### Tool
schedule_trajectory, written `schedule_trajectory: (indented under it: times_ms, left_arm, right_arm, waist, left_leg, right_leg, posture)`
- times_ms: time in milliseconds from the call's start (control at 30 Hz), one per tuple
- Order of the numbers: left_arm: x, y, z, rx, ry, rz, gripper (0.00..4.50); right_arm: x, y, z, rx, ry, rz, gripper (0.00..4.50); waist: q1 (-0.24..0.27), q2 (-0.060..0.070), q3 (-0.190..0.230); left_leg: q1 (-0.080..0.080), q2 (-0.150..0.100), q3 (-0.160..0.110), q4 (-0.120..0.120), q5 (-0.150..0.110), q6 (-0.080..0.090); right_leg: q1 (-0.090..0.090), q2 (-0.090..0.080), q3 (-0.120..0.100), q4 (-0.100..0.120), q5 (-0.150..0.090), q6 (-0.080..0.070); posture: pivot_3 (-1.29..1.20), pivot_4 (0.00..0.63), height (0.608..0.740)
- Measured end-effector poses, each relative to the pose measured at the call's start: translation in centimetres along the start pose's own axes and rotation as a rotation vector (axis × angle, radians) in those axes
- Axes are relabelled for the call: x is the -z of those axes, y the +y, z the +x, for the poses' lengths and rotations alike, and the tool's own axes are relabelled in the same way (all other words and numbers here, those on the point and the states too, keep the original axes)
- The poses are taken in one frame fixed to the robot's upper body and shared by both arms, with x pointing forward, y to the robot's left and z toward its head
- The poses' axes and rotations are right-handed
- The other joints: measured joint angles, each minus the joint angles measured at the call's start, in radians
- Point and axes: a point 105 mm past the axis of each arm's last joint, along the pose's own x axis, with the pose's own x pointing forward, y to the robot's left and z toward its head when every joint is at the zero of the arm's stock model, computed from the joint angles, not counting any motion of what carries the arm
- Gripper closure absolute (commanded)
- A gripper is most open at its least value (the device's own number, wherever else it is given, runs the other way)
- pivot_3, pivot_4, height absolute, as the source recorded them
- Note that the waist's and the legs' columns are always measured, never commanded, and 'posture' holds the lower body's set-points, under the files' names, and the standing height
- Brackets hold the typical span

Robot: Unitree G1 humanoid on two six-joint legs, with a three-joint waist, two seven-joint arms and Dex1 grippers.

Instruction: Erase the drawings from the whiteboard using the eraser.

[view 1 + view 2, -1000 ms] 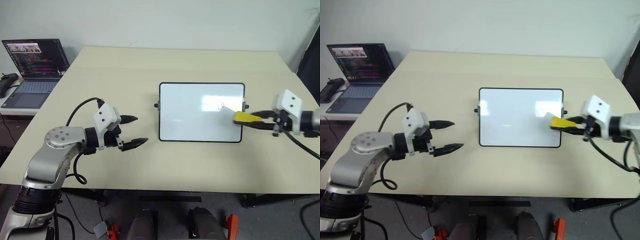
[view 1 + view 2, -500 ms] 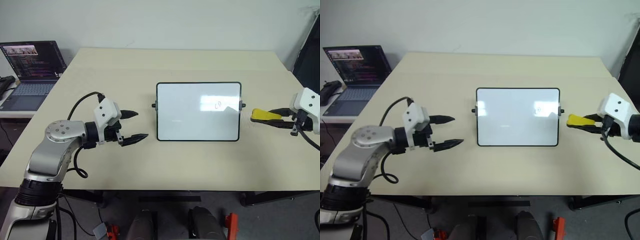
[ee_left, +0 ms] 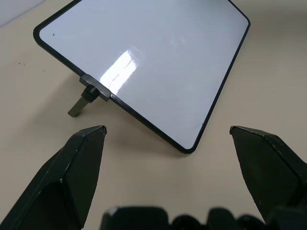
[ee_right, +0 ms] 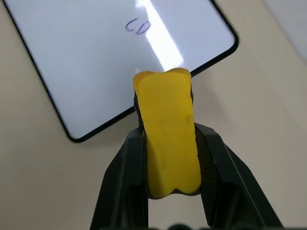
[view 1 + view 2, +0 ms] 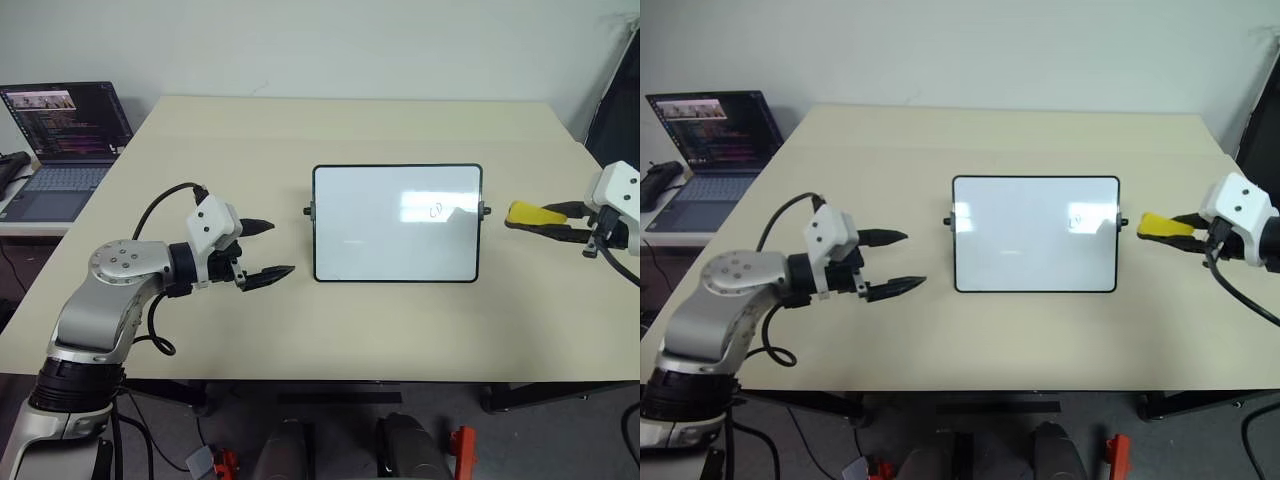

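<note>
We see right claw [image 5: 545, 218] clamping eraser [image 5: 530, 212] beside whiteboard [image 5: 397, 224]; left claw [image 5: 264, 249] wide, empty; drawings [image 5: 436, 210] remain.

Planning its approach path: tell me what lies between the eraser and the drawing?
Only the whiteboard's right edge and bare tabletop, per both eye views; eraser, drawing.

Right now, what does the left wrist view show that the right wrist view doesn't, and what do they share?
Left wrist view: the left pincer, its two black fingers spread wide and empty, and the board's small black side knob.

Right wrist view: the right pincer shut on the bright yellow wedge-shaped eraser, plus a small dark marker loop drawing left on the board.

Both: the glossy white black-framed whiteboard standing on the beige table.
</note>
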Motion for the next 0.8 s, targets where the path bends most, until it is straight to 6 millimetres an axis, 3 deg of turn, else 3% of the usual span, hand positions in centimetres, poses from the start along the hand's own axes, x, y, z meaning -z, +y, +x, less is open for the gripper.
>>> schedule_trajectory:
  times_ms: [800]
  left_arm:
    - [-0.1,0.0,0.1,0.0,-0.004,0.0,0.0]
  right_arm:
    - [-0.7,0.6,1.6,-0.016,-0.046,0.022,3.52]
  waist:
    - [0.004,0.0,0.0]
  left_leg:
    - [0.0,0.0,0.0,0.0,0.0,0.0]
  right_leg:
    - [0.0,0.0,0.0,0.001,0.0,0.0]
  posture:
    - [0.0,0.15,0.74]
